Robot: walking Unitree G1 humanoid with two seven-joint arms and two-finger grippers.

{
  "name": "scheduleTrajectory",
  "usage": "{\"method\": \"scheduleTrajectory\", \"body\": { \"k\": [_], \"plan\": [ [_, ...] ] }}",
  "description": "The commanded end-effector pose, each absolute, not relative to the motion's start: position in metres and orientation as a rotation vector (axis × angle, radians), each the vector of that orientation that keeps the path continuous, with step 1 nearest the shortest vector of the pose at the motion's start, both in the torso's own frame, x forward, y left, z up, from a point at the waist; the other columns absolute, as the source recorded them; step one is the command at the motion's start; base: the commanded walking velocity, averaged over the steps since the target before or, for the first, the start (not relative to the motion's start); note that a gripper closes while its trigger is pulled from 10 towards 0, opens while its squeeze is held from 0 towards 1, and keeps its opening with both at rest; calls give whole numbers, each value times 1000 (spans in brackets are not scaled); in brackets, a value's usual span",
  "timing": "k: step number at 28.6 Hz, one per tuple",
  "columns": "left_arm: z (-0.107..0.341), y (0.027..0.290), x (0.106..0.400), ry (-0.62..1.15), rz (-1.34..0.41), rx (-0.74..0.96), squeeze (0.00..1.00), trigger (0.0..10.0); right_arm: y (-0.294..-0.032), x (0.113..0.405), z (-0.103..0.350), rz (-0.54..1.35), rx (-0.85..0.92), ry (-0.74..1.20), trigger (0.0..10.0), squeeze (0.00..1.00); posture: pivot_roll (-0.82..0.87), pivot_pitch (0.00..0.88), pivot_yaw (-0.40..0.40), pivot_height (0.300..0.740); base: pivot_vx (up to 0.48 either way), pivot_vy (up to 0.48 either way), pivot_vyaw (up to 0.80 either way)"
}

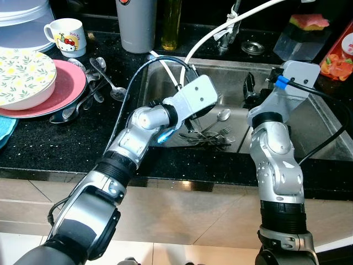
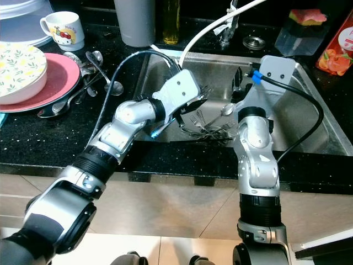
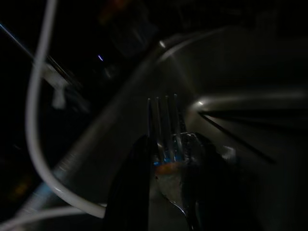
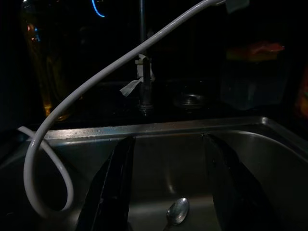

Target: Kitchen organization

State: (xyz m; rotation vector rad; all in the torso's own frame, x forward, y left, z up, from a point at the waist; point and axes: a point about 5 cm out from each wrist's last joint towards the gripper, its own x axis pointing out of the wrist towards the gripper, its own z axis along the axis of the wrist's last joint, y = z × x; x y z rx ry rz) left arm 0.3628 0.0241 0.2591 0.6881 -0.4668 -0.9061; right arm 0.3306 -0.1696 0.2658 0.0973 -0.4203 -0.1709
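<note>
Here we have both arms reaching into the steel sink (image 1: 325, 138) set in the black counter (image 1: 60, 141). Our left gripper (image 3: 166, 159) is down over the sink's left half, its two black fingers (image 3: 132, 183) pinched tight on a fork (image 3: 163, 125), whose four tines stick out past the fingertips in the left wrist view. Just beyond it, on the sink floor near the front wall, a loose pile of forks (image 1: 212, 138) lies tangled, and a single spoon (image 1: 223, 115) rests a little behind them. Our right gripper (image 4: 168, 187) hangs over the middle of the sink with its fingers spread wide and nothing between them; its wrist view looks past them at the spoon (image 4: 177, 211) lying on the basin floor. A white hose (image 1: 220, 27) curves from the faucet (image 1: 226, 38) down into the sink's back left corner. On the counter to the left sit a floral bowl (image 1: 25, 74) on a pink plate (image 1: 71, 83), several spoons (image 1: 105, 77) beside them, and a white mug (image 1: 69, 36) behind. A grey canister (image 1: 136, 25) and an amber bottle (image 1: 171, 25) stand at the back.
</note>
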Motion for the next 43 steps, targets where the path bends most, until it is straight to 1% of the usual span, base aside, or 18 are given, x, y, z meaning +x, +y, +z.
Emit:
{"method": "scheduleTrajectory", "body": {
  "k": [1, 5, 6, 7, 8, 10, 12, 15, 17, 18, 20, 22, 28, 30, 34, 38, 40, 43],
  "plan": [
    [259, 21, 358, -518, -917, 747, 1000, 10000, -174, 327, 271, -191, 90, -457, 10000, 0, 194, 171, -38, 740, 0, 0, 0],
    [263, 22, 359, -566, -846, 776, 1000, 10000, -174, 326, 271, -191, 90, -461, 10000, 0, 192, 153, -39, 740, 0, 0, 0],
    [273, 22, 360, -624, -782, 756, 1000, 10000, -174, 326, 271, -190, 89, -464, 10000, 0, 190, 141, -42, 740, 0, 0, 0],
    [283, 22, 360, -679, -719, 723, 0, 10000, -174, 325, 271, -188, 89, -466, 10000, 0, 188, 131, -46, 740, 0, 0, 0],
    [283, 22, 360, -679, -719, 723, 0, 10000, -174, 325, 271, -188, 89, -466, 10000, 0, 188, 131, -46, 740, 0, 0, 0],
    [295, 23, 361, -717, -649, 664, 0, 10000, -173, 325, 271, -182, 87, -470, 10000, 0, 184, 117, -47, 740, 0, 0, 0],
    [295, 23, 361, -713, -636, 657, 0, 10000, -173, 324, 271, -179, 86, -471, 10000, 0, 182, 113, -47, 740, 0, 0, 0],
    [289, 24, 367, -663, -608, 677, 0, 10000, -173, 325, 272, -177, 83, -472, 10000, 0, 183, 97, -50, 740, 0, 0, 0],
    [282, 34, 384, -513, -493, 638, 0, 10000, -171, 326, 271, -175, 81, -467, 10000, 0, 178, 85, -52, 740, 0, 0, 0],
    [282, 34, 384, -513, -493, 638, 0, 10000, -171, 326, 271, -175, 81, -467, 10000, 0, 178, 85, -52, 740, 0, 0, 0],
    [270, 47, 399, -333, -385, 588, 0, 10000, -169, 327, 270, -167, 78, -461, 10000, 0, 178, 89, -48, 740, 0, 0, 0],
    [266, 54, 404, -262, -306, 599, 0, 10000, -170, 327, 270, -171, 79, -458, 10000, 0, 177, 88, -51, 740, 0, 0, 0],
    [262, 62, 406, -187, -210, 554, 0, 10000, -172, 327, 268, -176, 77, -453, 10000, 0, 171, 84, -54, 740, 0, 0, 0],
    [257, 70, 409, -90, -133, 454, 0, 10000, -172, 327, 268, -174, 75, -452, 10000, 0, 172, 92, -55, 740, 0, 0, 0],
    [262, 88, 416, -25, 12, 299, 0, 10000, -172, 329, 269, -169, 73, -452, 10000, 0, 174, 91, -59, 740, 0, 0, 0],
    [261, 98, 419, 11, 74, 269, 0, 10000, -172, 330, 270, -166, 74, -454, 10000, 0, 176, 87, -61, 740, 0, 0, 0],
    [262, 113, 422, 30, 166, 235, 0, 10000, -170, 331, 270, -161, 74, -455, 10000, 0, 176, 90, -58, 740, 0, 0, 0],
    [266, 128, 423, 44, 243, 181, 0, 10000, -170, 332, 271, -159, 75, -456, 10000, 0, 180, 89, -58, 740, 0, 0, 0]
  ]
}}
